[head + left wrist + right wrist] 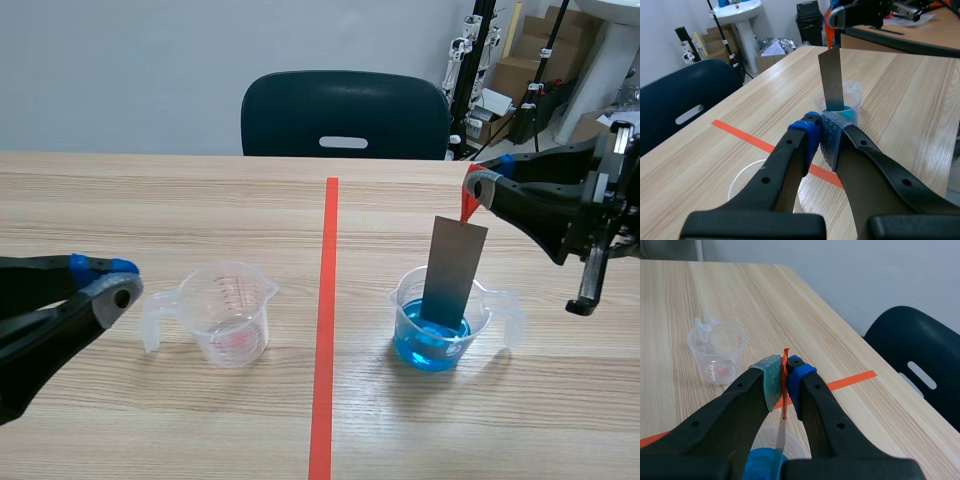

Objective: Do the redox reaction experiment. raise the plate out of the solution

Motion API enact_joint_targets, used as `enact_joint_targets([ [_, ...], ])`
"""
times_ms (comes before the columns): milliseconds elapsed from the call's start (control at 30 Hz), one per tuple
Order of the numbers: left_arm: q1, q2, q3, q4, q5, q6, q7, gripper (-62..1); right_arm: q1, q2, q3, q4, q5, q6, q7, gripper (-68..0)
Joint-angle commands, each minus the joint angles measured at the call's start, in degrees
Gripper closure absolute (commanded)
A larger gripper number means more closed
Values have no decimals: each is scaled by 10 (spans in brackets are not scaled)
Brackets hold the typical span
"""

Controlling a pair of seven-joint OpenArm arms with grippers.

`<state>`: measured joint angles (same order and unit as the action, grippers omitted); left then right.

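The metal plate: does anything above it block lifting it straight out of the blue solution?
Nothing visible does. The right tool is shut on the red tab atop the plate, whose lower end sits in the cup of blue solution. Only open air is above them; the left tool is well aside.

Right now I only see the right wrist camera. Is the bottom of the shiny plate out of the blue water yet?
Observer: Not yet. In the scene view the flat grey metal plate, hanging by its red tab from the right pincer, has its lower end in the blue solution inside the clear plastic measuring cup.
Operator: Where's my other pincer?
Observer: The left pincer is shut on nothing, close to the other clear measuring cup.
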<state>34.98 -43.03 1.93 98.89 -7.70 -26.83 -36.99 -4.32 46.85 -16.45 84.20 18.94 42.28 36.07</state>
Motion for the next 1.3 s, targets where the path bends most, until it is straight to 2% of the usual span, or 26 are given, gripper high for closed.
enact_joint_targets([
  [0, -26, 7, 16, 9, -7, 1, 6, -23, 11, 15, 8, 17, 14, 4, 11, -2],
  [267, -136, 51, 87, -1, -52, 1, 101, -23, -21, 22, 35, 53, 24, 4, 0, -2],
  [433, -186, 78, 128, -26, -52, 1, 133, -23, -38, 22, 57, 78, 39, 4, -24, -2],
  [600, -239, 103, 163, -86, -53, 3, 142, -23, -53, 25, 79, 96, 50, 4, -43, -2],
  [733, -287, 124, 180, -150, -79, 2, 141, -23, -69, 28, 96, 116, 60, 4, -54, -2],
  [867, -327, 143, 195, -198, -92, -5, 141, -26, -83, 32, 115, 136, 72, 4, -68, -2],
  [1000, -360, 165, 205, -231, -92, -34, 141, -26, -92, 32, 130, 153, 86, 4, -92, -2],
  [1167, -392, 196, 214, -246, -59, -51, 142, -26, -94, 35, 144, 168, 103, 4, -116, -2],
  [1267, -405, 209, 222, -246, -54, -58, 151, -26, -94, 40, 150, 176, 114, 4, -131, -2],
])
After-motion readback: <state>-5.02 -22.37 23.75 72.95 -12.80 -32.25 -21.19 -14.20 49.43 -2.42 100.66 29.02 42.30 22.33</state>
